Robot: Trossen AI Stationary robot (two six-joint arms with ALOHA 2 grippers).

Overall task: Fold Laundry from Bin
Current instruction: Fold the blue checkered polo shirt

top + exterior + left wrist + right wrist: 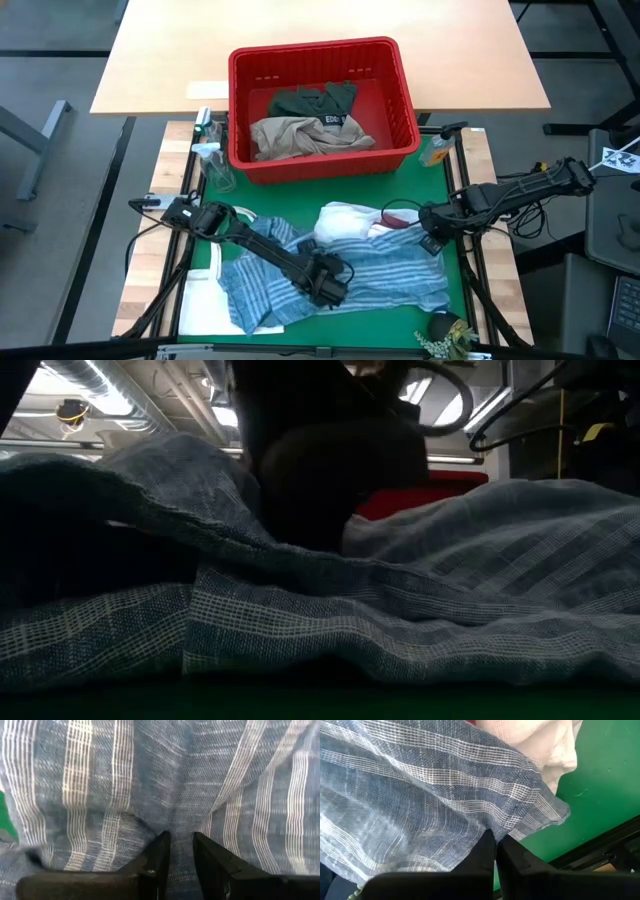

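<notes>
1. Blue-and-white striped garment (340,275) spread and rumpled over the green mat (400,190), long axis running across the table from left to right; a bunched white garment (345,222) at its far edge, with a sliver of maroon cloth (400,222) just beside that.
2. Right gripper (496,847) at the striped garment's right-hand edge, near a corner; fingers pressed together, a fold of the striped cloth apparently pinched between them, though the pinch itself sits hidden behind the fingers.
3. Left gripper (180,851) down on the middle of the same garment, fingers a little apart with striped cloth bunched in the narrow gap: a pinch, by the look of it.
4. Key relation for the coming move: both holds on one garment, left near the centre, right at the right edge, so the cloth runs leftward from the right gripper along its long axis. Probably a lift or a pull apart to flatten it; risk of dragging the white garment along, since it touches the far edge.
5. Red bin (240,110) beyond the mat, well apart from both grippers: inside, a beige garment (300,138) towards the near wall and a dark green garment (315,100) behind it.
6. Flat white bag (205,300) under the striped garment's left end.
</notes>
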